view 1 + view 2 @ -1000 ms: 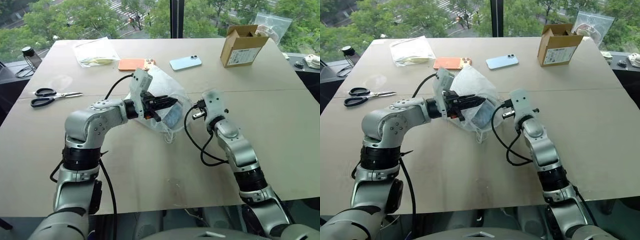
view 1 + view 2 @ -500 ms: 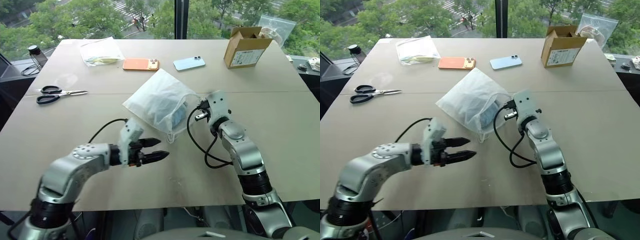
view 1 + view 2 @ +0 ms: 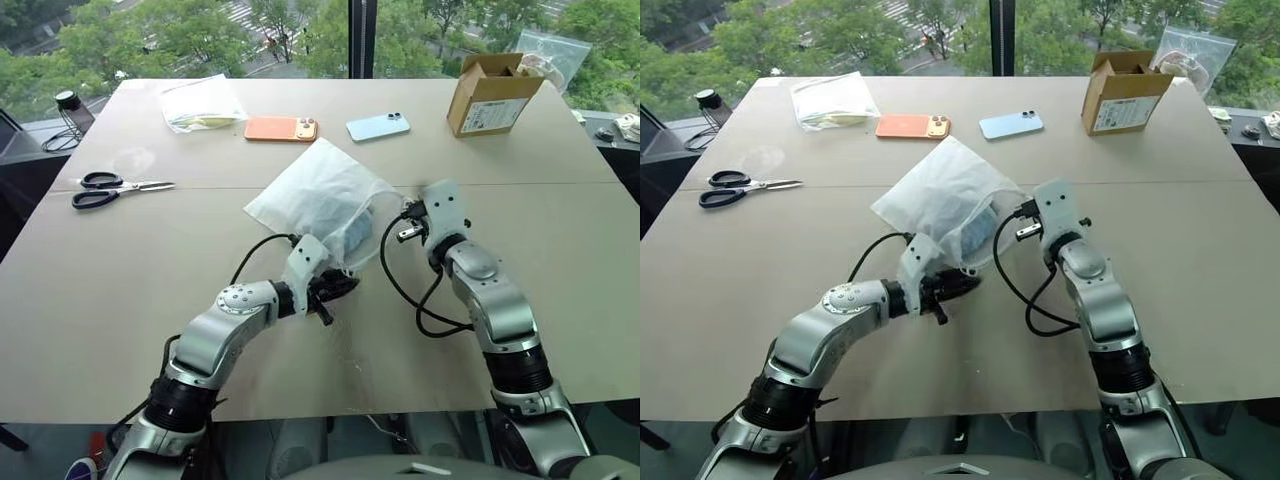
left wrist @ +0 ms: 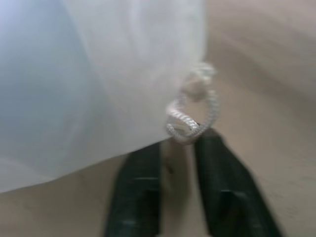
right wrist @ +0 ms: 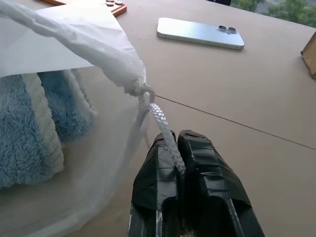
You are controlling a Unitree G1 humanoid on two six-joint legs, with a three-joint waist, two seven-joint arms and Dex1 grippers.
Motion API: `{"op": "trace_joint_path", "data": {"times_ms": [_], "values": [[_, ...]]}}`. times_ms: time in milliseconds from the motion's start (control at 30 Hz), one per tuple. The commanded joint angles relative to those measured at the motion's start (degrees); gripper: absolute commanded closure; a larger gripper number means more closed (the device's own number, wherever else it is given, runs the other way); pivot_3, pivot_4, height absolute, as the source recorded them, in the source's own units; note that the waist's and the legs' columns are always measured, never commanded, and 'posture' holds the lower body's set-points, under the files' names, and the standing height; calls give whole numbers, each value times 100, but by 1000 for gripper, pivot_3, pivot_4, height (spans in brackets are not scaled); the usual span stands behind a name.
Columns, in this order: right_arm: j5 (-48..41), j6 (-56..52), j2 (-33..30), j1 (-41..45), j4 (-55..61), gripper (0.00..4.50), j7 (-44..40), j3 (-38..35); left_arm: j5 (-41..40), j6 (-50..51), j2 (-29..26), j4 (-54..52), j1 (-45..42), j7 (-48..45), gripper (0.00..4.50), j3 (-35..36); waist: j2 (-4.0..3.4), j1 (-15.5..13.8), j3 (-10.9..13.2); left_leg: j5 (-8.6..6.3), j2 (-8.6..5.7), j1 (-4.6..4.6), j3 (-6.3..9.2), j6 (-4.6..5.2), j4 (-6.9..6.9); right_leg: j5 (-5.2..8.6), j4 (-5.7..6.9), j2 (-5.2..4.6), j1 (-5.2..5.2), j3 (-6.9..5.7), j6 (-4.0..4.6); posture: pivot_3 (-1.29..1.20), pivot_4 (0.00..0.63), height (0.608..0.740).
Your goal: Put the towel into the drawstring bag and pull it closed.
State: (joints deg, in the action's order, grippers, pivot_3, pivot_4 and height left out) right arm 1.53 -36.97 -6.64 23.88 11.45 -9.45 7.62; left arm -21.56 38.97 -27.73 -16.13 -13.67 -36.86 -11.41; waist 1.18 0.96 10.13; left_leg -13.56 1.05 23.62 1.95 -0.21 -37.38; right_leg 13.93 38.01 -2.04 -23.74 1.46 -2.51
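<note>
- The drawstring bag (image 3: 318,203), white and half sheer, lies near the middle of the table (image 3: 120,280), its open mouth turned toward the right gripper (image 5: 177,143).
- The towel (image 5: 34,123), light blue and fluffy, sits inside the bag, just within the mouth.
- The right gripper pinches the white cord (image 5: 159,121) of the bag's drawstring between closed fingers; the right arm reaches forward with the forearm raised off the table and the gripper about level, at the bag's right side.
- The left gripper (image 3: 340,288) lies low at the bag's near edge, elbow bent, forearm angled toward the bag. Its black fingers (image 4: 136,197) stand narrowly apart in the wrist view, with a second cord loop (image 4: 190,118) at their tips; a grip cannot be confirmed.
- Beyond the bag lie an orange phone (image 3: 280,128) and a pale blue phone (image 3: 377,126).
- Farther to the bag's right stands an open cardboard box (image 3: 490,92); to its far left lie black scissors (image 3: 105,188) and a clear plastic bag (image 3: 203,102).
</note>
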Motion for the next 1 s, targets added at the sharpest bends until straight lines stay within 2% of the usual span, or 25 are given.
{"op": "trace_joint_path", "data": {"times_ms": [33, 167, 233, 367, 500, 667, 800, 900, 1000], "values": [[-124, 125, 48, 78, 385, 4500, 46, -240, 169, -367, -9, -58, -13, 106, 4471, 229, 0, -1, 0, 0, 0, 0, 0, 0, 0, 0, 0, 0, 0, 0, 0, 0, 150, 740], [-431, 295, 19, 305, 689, 4500, -120, -552, 79, -805, -300, -247, -105, 89, 4471, 1108, -1, 21, 1, 0, 3, 1, 1, 0, 0, 0, 1, 1, -3, -1, 0, 0, 150, 740], [-660, 349, -104, 477, 946, 4500, -325, -713, 134, -1047, -616, -250, -270, 12, 4471, 1510, -2, 17, 2, 0, 6, 1, 2, 0, 0, 0, 2, 4, -5, -1, 0, 0, 150, 740], [-1228, 57, -358, 952, 1555, 4500, -729, -943, 184, -1237, -1093, 173, -932, 132, 4471, 2212, -2, -10, 3, 0, 5, 7, 5, 0, -1, 0, -1, 3, -5, -8, 0, 0, 150, 740], [-1415, -152, -856, 1739, 1736, 4500, -955, -1074, 607, -1648, -1529, 1101, -2129, 387, 4471, 2430, -1, -13, 2, 0, 1, 7, 7, 0, -2, 0, -4, 1, -4, -12, -1, 0, 150, 740], [-1559, -618, -1321, 2656, 1542, 4500, -836, -1378, 776, -1830, -1533, 1780, -3179, 716, 4471, 2470, 0, -11, 4, 0, -5, 13, 8, 0, -1, 0, -6, -4, -5, -16, -1, 0, 150, 740], [-1291, -595, -1898, 2185, 1553, 4500, -1029, -1161, 1008, -2065, -1569, 1975, -2924, 728, 4471, 2346, 1, -1, 1, 0, -4, 12, 5, 1, 10, 0, -11, -6, -6, -15, -1, 0, 150, 740], [-1228, -836, -2014, 1864, 1571, 4500, -784, -1339, 1079, -2136, -1532, 2041, -2680, 783, 4471, 2376, 1, 18, 5, -1, -4, 20, -3, 1, 13, 0, -7, -8, -18, -7, -1, 0, 150, 740], [-735, -1039, -2291, 1461, 1381, 4500, -246, -1794, 1430, -2159, -1668, 2641, -2497, 1236, 4471, 2547, 1, 7, 4, 0, -3, 23, -4, 1, 6, 0, 5, -7, -28, -4, -1, 0, 150, 740]]}}
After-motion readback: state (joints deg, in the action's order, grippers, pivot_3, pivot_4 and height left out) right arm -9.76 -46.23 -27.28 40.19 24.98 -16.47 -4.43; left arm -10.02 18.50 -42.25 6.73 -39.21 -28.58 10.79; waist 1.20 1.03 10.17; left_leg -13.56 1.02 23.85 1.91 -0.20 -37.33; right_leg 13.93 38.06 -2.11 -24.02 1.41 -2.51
